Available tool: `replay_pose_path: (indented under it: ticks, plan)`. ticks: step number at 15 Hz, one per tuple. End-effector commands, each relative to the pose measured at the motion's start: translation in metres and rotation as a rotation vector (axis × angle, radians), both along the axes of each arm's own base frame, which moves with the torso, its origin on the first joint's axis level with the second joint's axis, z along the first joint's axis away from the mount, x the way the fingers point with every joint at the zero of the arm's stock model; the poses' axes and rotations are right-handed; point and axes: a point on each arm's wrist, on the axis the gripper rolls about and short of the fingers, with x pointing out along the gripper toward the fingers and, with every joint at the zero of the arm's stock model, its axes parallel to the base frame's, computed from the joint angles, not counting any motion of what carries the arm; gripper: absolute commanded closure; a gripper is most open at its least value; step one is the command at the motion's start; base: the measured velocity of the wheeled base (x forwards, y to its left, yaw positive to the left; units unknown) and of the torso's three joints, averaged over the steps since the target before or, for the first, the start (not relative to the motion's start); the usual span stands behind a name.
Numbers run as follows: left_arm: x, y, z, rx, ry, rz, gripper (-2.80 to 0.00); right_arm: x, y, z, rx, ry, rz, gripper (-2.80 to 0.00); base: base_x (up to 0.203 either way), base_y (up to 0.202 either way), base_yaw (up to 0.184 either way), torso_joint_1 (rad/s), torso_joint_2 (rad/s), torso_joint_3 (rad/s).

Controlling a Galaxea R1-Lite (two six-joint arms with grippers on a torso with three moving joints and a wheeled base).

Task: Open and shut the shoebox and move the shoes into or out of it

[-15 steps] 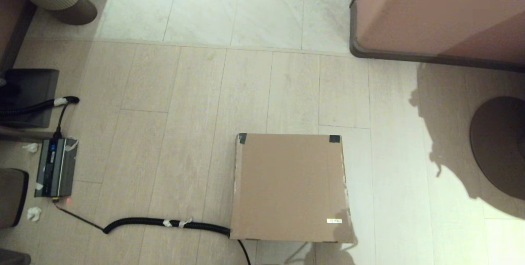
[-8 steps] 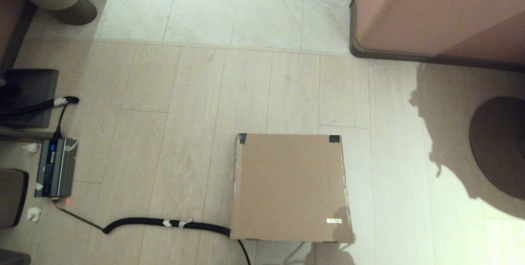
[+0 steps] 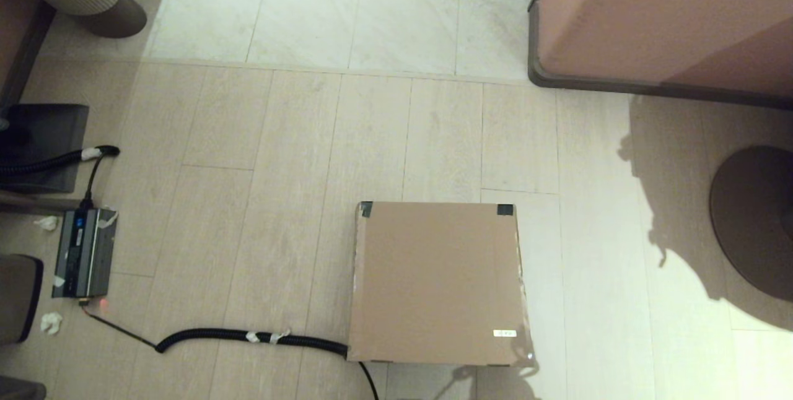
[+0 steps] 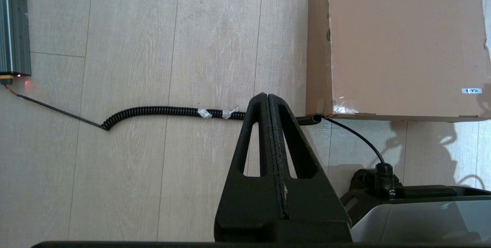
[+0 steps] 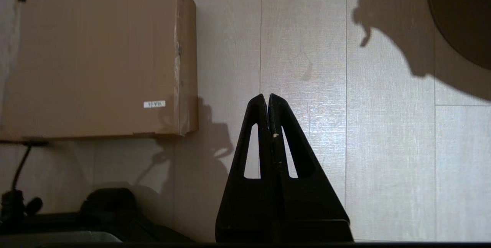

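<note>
The brown cardboard shoebox [image 3: 437, 282] stands on the floor with its lid down, black tape on its two far corners and a small white sticker [image 3: 504, 333] near its front right corner. It also shows in the left wrist view [image 4: 399, 44] and the right wrist view [image 5: 92, 60]. No shoes are in view. Neither arm appears in the head view. My left gripper [image 4: 267, 95] is shut and empty above the floor, near the box's front left corner. My right gripper [image 5: 267, 96] is shut and empty above bare floor to the right of the box.
A coiled black cable [image 3: 248, 336] runs along the floor from a grey power unit [image 3: 83, 252] to the box's front left corner. A large pinkish-brown furniture block [image 3: 663, 22] stands at the back right, and a round dark base [image 3: 753, 220] lies at the right.
The shadow on the box's front right corner has drawn back toward the near edge. The box has not moved.
</note>
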Motion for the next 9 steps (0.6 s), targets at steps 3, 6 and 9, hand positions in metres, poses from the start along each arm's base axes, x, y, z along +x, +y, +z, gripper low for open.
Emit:
replay_pose_path:
  ticks: [3, 6, 9]
  plan:
    - [0.0002, 0.0000, 0.0002, 0.000, 0.001, 0.001, 0.00, -0.0014, -0.0001, 0.0000, 0.035, -0.024, -0.008, 0.00, 0.000, 0.000, 0.000, 0.000, 0.00, 0.000]
    - [0.0002, 0.0000, 0.0002, 0.000, 0.001, 0.001, 0.00, -0.0014, -0.0001, -0.0001, 0.030, -0.023, -0.010, 0.00, 0.000, 0.000, 0.000, 0.000, 0.00, 0.000]
    - [0.0002, 0.0000, 0.0002, 0.000, 0.001, 0.001, 0.00, -0.0014, -0.0001, 0.0001, 0.030, -0.025, -0.010, 0.00, 0.000, 0.000, 0.000, 0.000, 0.00, 0.000]
